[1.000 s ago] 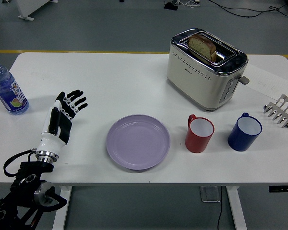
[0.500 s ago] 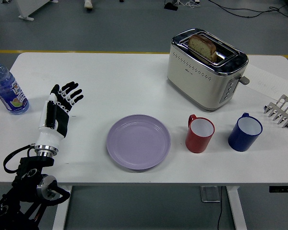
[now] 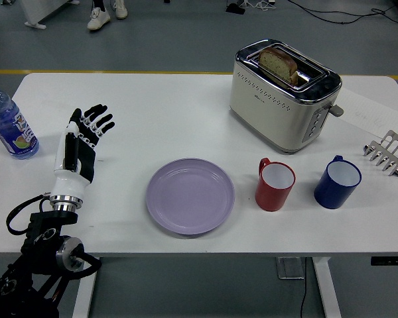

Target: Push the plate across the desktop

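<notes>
Since a second ago your left hand [image 3: 79, 147] has drifted a bit up and toward 11 o'clock, with the fingers fanned apart and holding nothing; nothing else on the table budged. Off at its 9 o'clock sits the water bottle [image 3: 8, 124].

The plate [image 3: 190, 195] lies flat near the front edge, well apart from the hand at about its 4 o'clock. It looks stiff and light, probably plastic though I can't say for sure, and it should slide easily on the smooth white table [image 3: 152, 106]. Don't grab it; put the fingertips against the rim at its 9 o'clock and nudge it low so it doesn't tip.

The red mug [image 3: 274, 185] sits just beside the plate at 3 o'clock, so watch that. The right hand isn't showing.
</notes>
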`<state>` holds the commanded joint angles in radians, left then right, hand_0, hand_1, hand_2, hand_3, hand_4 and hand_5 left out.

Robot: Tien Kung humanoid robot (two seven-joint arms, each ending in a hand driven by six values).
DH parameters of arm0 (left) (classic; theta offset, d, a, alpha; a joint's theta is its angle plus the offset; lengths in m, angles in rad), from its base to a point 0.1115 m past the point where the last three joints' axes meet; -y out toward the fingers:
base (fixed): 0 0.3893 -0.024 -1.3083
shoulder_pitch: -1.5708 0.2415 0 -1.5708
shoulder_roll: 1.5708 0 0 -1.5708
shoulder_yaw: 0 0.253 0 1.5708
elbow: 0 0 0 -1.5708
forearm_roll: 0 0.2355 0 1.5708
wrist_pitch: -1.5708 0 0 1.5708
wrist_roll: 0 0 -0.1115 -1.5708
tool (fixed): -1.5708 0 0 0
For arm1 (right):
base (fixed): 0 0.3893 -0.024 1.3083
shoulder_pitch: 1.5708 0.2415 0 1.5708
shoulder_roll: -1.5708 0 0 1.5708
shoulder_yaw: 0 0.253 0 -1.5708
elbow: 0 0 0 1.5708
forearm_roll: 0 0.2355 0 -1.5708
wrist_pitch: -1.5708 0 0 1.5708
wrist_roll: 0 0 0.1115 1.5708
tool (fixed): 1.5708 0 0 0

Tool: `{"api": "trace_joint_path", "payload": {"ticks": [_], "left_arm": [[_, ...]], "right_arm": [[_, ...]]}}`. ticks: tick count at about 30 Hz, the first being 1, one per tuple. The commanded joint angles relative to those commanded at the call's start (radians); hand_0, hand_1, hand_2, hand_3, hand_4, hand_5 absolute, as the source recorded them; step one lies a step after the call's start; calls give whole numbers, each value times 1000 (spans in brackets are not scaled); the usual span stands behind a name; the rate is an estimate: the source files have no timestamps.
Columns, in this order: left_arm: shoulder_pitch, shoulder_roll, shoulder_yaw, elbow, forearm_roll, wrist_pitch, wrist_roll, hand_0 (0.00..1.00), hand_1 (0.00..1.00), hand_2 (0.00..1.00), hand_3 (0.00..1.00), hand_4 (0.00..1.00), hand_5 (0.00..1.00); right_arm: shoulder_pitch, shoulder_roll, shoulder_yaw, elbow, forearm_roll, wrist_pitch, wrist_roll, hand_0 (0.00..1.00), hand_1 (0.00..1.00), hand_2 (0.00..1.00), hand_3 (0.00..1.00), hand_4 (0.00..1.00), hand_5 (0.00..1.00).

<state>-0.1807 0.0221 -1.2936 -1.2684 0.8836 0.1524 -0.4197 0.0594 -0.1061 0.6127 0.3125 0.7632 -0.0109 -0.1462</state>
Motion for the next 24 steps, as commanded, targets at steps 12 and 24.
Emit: {"api": "trace_joint_path", "payload": {"ticks": [12,24], "left_arm": [[17,5,-21,-9,12,7,-3,720,751,762,647,538,918],[21,28,-38,-31,40,-2,-10,727,756,769,653,537,915]], "right_arm": [[8,-2,103,10,-208,-100,12,594,611,727,706,587,639],[-12,-8,14,26,-89,-77,-43,602,648,808,840,632,700]]}}
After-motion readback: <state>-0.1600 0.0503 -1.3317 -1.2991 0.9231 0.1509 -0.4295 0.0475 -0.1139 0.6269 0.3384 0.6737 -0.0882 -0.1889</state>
